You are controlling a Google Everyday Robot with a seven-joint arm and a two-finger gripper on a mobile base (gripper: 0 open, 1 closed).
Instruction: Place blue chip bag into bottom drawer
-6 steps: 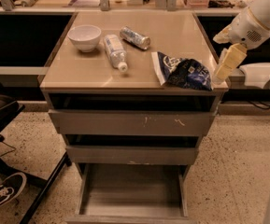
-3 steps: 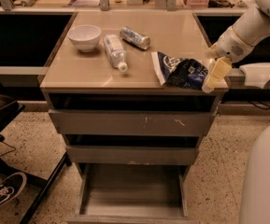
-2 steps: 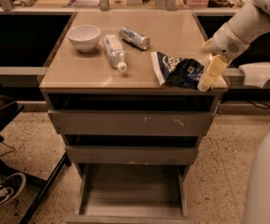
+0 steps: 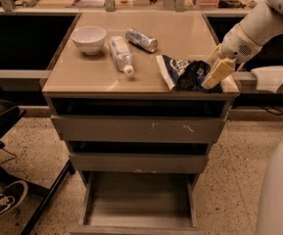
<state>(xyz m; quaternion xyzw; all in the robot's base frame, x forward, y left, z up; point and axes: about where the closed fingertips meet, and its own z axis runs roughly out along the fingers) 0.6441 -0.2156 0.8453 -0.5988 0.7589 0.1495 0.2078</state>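
Observation:
The blue chip bag [image 4: 184, 73] lies crumpled on the right part of the cabinet top [image 4: 87, 75], its white end strip facing left. My gripper [image 4: 217, 72] hangs from the white arm coming in from the upper right. It is at the bag's right end, over or against it; I cannot tell if it touches. The bottom drawer [image 4: 138, 202] is pulled out below, a shallow tray with a bare floor.
A white bowl [image 4: 88, 37], a clear plastic bottle [image 4: 120, 54] and a silver can [image 4: 141, 39] lie on the top's back left. Two upper drawers [image 4: 138, 129] are slightly open. A shoe [image 4: 1, 207] and a chair leg are at the left, and my white body [image 4: 278, 190] at the right.
My gripper has moved left and down from beyond the cabinet's right edge to the bag's right end. The bag, bottle, can and bowl have not moved.

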